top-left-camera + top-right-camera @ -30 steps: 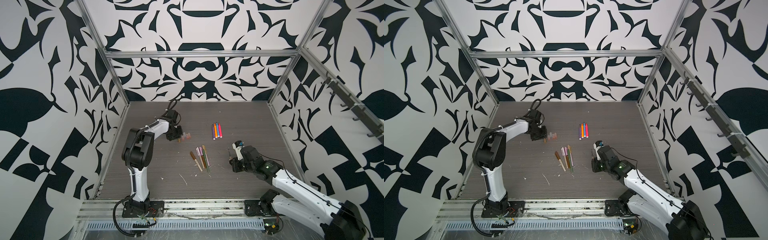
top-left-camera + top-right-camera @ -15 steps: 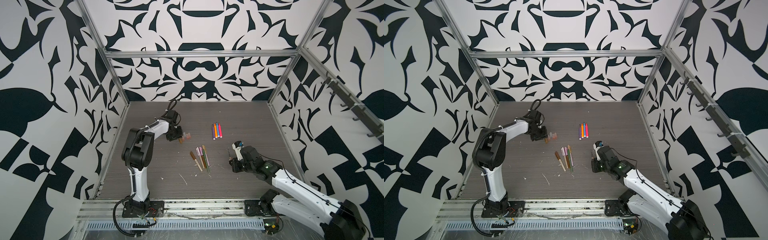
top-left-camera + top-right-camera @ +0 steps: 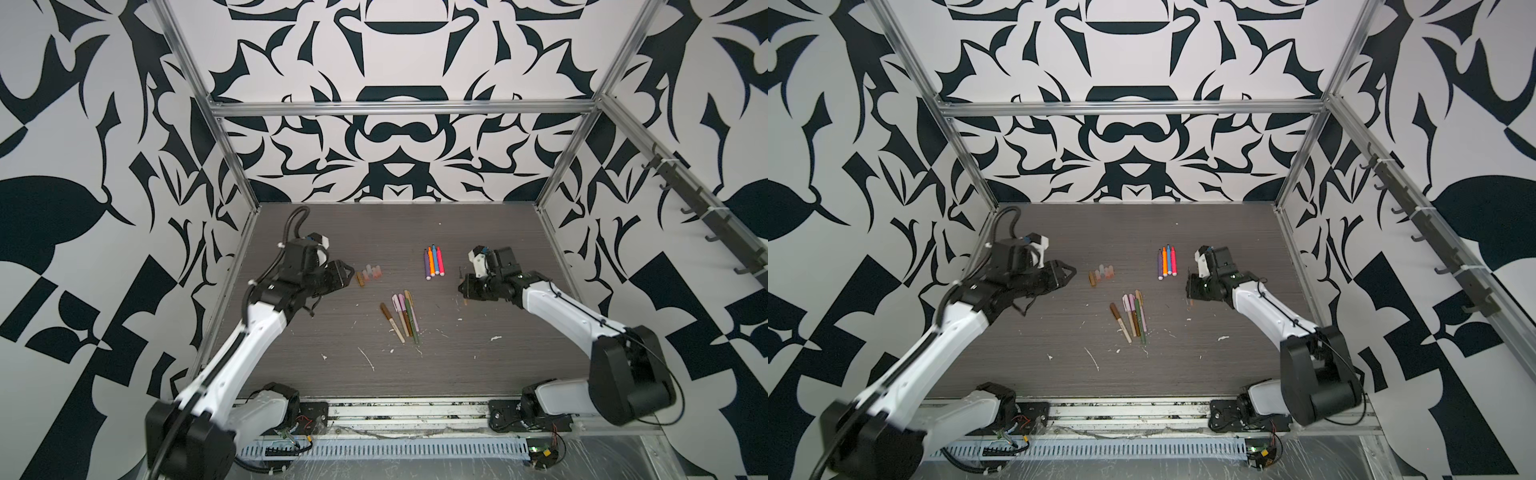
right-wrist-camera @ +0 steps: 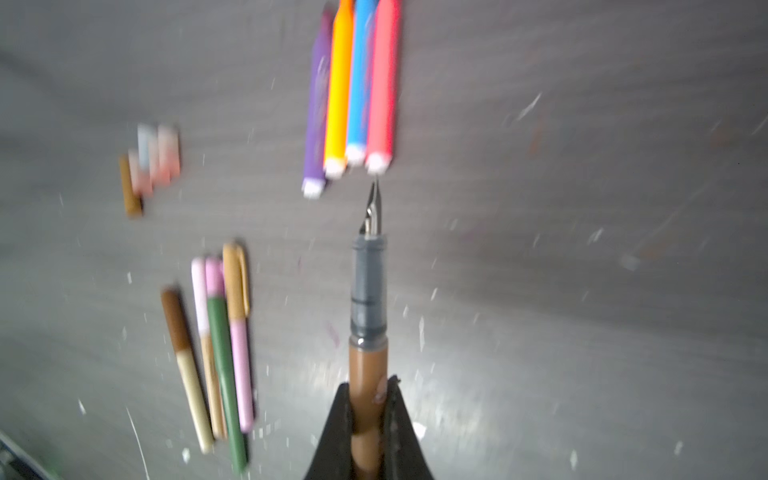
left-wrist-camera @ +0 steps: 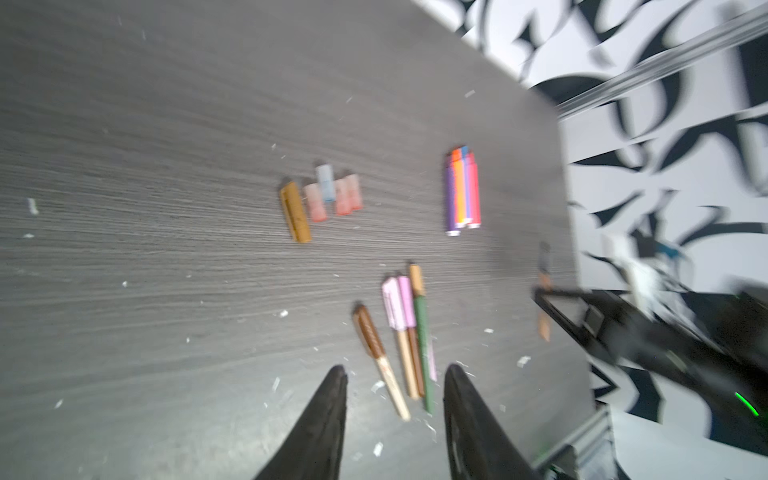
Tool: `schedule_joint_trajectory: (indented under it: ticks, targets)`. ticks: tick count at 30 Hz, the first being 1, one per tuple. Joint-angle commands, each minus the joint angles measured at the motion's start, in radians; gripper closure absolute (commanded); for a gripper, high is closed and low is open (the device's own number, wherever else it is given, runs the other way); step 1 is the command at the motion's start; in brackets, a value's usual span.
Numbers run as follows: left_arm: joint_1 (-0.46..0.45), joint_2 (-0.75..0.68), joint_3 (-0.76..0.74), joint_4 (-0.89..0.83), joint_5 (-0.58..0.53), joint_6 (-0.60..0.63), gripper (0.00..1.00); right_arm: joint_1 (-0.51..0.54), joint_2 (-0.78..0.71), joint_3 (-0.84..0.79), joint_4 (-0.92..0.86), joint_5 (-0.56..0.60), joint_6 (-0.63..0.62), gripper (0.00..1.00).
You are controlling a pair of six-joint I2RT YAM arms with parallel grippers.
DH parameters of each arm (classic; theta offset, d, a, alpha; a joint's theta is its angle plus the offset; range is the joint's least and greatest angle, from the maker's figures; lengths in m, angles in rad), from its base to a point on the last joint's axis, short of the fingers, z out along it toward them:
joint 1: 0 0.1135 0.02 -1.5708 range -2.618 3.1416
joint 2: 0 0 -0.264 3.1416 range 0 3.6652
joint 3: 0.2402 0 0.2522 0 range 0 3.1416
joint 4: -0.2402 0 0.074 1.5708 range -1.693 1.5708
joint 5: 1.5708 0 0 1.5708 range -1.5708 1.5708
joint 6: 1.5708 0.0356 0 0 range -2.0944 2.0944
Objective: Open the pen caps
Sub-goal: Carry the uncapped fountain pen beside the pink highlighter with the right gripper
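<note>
Several pen caps lie in a tight cluster left of centre: a brown one and pale pinkish ones. My left gripper is open and empty, just left of them. My right gripper is shut on a brown pen whose grey grip and metal nib are bare. Four uncapped pens lie side by side at the back. Several capped pens lie in the middle.
White flecks of debris are scattered over the grey table. Patterned walls with metal frame posts close in the left, right and back sides. A rail runs along the front edge by the arm bases.
My left gripper's jaws have opened and it has drawn back a little from the caps. My right gripper has carried the brown pen farther towards the back. Both arms have changed pose.
</note>
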Motion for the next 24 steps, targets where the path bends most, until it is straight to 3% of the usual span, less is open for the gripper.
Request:
schedule_joint_trajectory:
  ticks: [1,8,12,24]
  targets:
    - [-0.003,-0.105,-0.003,-0.184,0.014,-0.016,0.58,-0.045,0.115,0.113,0.067,-0.091,0.002,1.00]
    - [-0.003,-0.256,0.034,-0.348,-0.018,0.064,0.59,-0.074,0.314,0.260,0.148,-0.120,-0.031,1.00]
    - [-0.003,-0.318,-0.008,-0.347,-0.040,0.093,0.59,-0.099,0.415,0.316,0.182,-0.211,-0.003,1.00]
    - [-0.002,-0.375,-0.045,-0.316,-0.045,0.090,0.56,-0.114,0.583,0.421,0.128,-0.268,-0.008,0.99]
